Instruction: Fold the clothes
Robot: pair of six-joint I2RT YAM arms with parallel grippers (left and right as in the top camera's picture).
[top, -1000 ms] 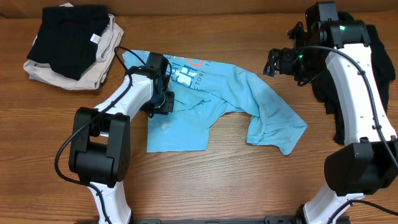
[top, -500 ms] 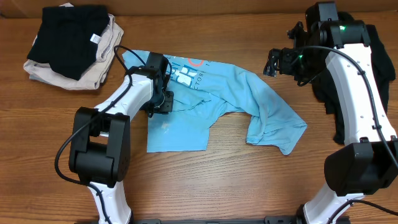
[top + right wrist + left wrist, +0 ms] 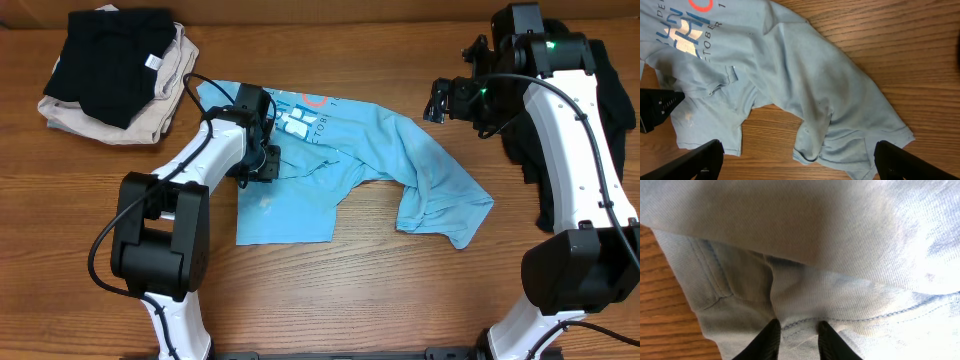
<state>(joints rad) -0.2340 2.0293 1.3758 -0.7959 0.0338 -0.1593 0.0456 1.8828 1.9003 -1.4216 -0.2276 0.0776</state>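
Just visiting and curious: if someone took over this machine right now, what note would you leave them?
Left fingers: closing on a fold of the blue T-shirt.
Right fingers: open, empty, above it.
T-shirt lies crumpled in the middle, not yet folded.
Folded black and beige pile at the far left corner; dark clothes at the right edge.
Left to do: flatten and fold the T-shirt.

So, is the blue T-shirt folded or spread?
Neither: the T-shirt lies crumpled, twisted and bunched, with uneven creases.
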